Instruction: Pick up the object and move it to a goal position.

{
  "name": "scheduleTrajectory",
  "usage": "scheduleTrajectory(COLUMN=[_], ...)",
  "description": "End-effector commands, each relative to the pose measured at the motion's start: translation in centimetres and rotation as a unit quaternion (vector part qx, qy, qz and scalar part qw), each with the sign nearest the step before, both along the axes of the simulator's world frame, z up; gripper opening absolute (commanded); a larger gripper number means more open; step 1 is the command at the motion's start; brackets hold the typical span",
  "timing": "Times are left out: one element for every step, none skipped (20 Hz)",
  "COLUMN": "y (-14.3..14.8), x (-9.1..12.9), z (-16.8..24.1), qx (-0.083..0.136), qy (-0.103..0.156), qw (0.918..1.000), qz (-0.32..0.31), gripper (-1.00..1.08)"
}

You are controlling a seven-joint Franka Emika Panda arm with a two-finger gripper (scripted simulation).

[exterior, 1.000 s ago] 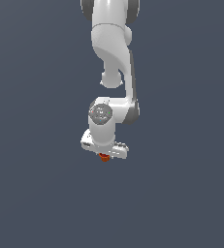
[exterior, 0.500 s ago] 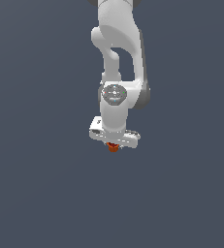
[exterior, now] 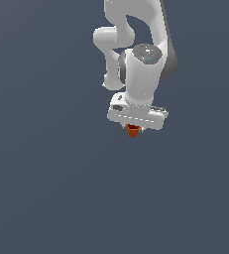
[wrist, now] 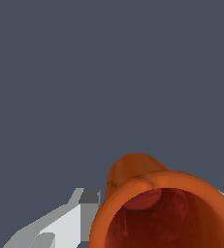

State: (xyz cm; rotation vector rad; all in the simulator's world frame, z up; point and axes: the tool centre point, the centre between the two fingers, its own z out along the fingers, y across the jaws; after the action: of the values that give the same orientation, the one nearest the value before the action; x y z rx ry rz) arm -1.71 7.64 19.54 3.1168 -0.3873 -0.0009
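A: Wrist view, nearest first. The orange-red cup fills the foreground, wide rim toward the camera, darker hollow inside, tapering to a narrower base.

B: And the fingers?

A: One pale finger is touching the cup's side; the other barely shows at the frame edge. Clenched on the cup, as far as I can read it.

B: Exterior view?

A: The cup hangs directly under the white gripper, only its top covered by it. The white arm rises above. Plain grey-blue behind; no bench edge distinguishable.
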Motion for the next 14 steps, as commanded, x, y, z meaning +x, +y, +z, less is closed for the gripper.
scheduleTrajectory(y=[1.8, 2.5, 3.2, 3.9, 4.6, 5.3, 6.0, 6.7, 7.4, 8.0, 8.6, 9.2, 9.8, 10.3], x=[-1.1, -1.5, -1.9, -2.3, -2.6, -3.0, -3.4, -3.8, -4.1, -4.4, -4.8, -5.0, -5.3, -5.6], z=[2.5, 3.5, 4.5, 5.5, 6.5, 7.4, 8.4, 9.3, 10.3, 11.1, 12.0, 12.8, 13.5, 14.3], qx=[-0.001, -0.001, -0.001, -0.001, -0.001, -0.001, -0.001, -0.001, -0.001, -0.001, -0.001, -0.001, -0.001, -0.001], qy=[-0.001, -0.001, -0.001, -0.001, -0.001, -0.001, -0.001, -0.001, -0.001, -0.001, -0.001, -0.001, -0.001, -0.001], qw=[1.0000, 1.0000, 1.0000, 1.0000, 1.0000, 1.0000, 1.0000, 1.0000, 1.0000, 1.0000, 1.0000, 1.0000, 1.0000, 1.0000], qz=[0.000, 0.000, 0.000, 0.000, 0.000, 0.000, 0.000, 0.000, 0.000, 0.000, 0.000, 0.000, 0.000, 0.000], gripper=[-1.00, -1.00, -1.00, -1.00, -1.00, -1.00, -1.00, -1.00, -1.00, -1.00, -1.00, -1.00, -1.00, -1.00])
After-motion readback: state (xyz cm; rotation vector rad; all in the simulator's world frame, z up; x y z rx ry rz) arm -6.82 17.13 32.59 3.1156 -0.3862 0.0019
